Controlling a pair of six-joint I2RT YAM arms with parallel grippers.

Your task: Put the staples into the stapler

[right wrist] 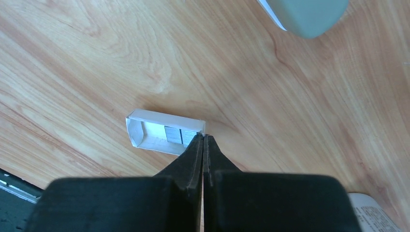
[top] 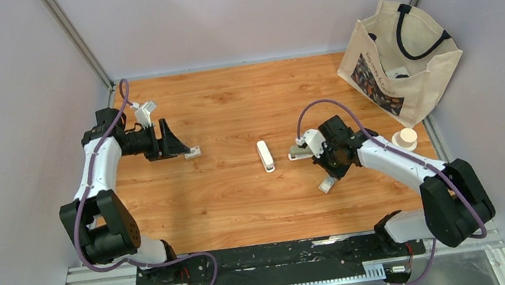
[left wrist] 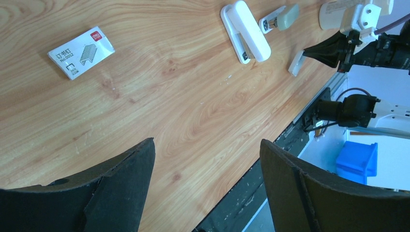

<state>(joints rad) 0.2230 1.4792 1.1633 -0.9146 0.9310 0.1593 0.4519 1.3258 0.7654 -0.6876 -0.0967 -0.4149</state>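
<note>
Forearm of the right arm (top: pixel 393 156) slopes down, right of the white plastic stapler (top: pixel 265 155); right gripper (right wrist: pixel 203 137) clenched shut, tips at the dark-grey metal staples (right wrist: pixel 178 136) in a small white cardboard tray (right wrist: pixel 164 119). Left gripper (left wrist: pixel 207 145) gapes released, well left of the stapler

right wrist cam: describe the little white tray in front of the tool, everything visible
Small rectangular white tray, seemingly thin cardboard, open-topped, lying flat on the wooden table. A dark-grey metallic block of staples sits in the end nearest the right tool; the rest is bare. The tool is shut, tips at that end's rim; whether they pinch anything is unclear.
</note>
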